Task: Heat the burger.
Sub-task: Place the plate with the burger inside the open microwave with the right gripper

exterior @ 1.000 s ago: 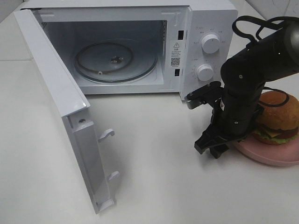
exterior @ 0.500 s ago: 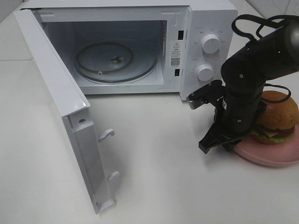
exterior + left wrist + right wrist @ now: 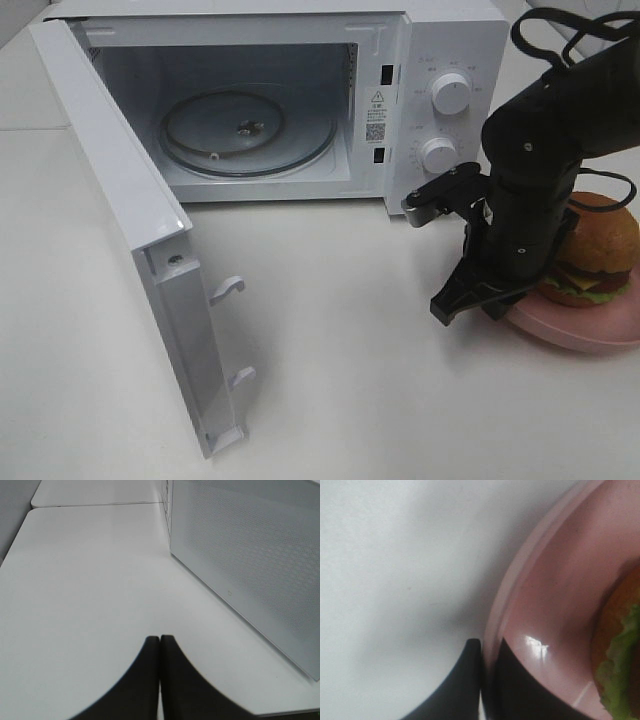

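Right pincer (image 3: 487, 645): clamped on the rim of the pink plate (image 3: 590, 338), with one finger outside the rim and one inside it.
Left pincer (image 3: 160, 640): fingers pressed together on nothing, above the surface (image 3: 340, 350) and beside a perforated white panel, likely the microwave's side.
Burger (image 3: 602, 250): sits on the plate just past the right pincer's inner finger, not touched by it.
Plate lift: I cannot tell whether it is off the surface yet.
Done: the microwave (image 3: 450, 40) door (image 3: 110, 180) stands wide open, the glass turntable (image 3: 245, 130) is bare, and the plate is gripped.
Left to do, as I judge: carry the plate and burger onto the turntable, let go, shut the door and set the dials (image 3: 450, 92).
In the way: the control panel stands between the right pincer and the opening and must be skirted. The door hangs beyond the opening, off the route.
Risk: held by one edge, the plate may tip and the burger may slide.
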`<state>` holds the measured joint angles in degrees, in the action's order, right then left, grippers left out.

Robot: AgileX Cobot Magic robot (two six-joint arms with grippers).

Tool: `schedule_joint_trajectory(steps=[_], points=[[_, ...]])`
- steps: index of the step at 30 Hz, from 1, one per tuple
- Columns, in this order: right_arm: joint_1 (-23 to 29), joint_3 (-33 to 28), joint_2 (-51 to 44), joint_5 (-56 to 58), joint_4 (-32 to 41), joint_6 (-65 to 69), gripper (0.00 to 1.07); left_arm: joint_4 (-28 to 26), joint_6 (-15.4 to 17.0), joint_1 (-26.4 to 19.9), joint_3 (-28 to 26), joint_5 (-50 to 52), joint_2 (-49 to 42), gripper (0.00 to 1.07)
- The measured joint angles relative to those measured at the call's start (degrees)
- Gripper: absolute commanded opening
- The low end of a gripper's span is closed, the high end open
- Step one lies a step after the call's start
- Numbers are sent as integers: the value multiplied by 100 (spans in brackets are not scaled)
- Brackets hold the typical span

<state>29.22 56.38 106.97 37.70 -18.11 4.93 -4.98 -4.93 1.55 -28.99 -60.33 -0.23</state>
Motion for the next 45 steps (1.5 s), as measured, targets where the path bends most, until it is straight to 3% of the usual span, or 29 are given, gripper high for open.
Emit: schedule_joint_trajectory(steps=[16, 24, 32, 45], points=[[1513, -46, -722, 791, -447, 29, 0, 0, 0, 0, 0, 0, 0, 0], [2298, -556, -1146, 567, -487, -636, 0, 0, 0, 0, 0, 0, 0, 0], [2355, -957, -1450, -46, -539, -1662, 0, 0, 0, 0, 0, 0, 0, 0], [2355, -1031, -1461, -395, -579, -3839, 0, 0, 0, 0, 0, 0, 0, 0]])
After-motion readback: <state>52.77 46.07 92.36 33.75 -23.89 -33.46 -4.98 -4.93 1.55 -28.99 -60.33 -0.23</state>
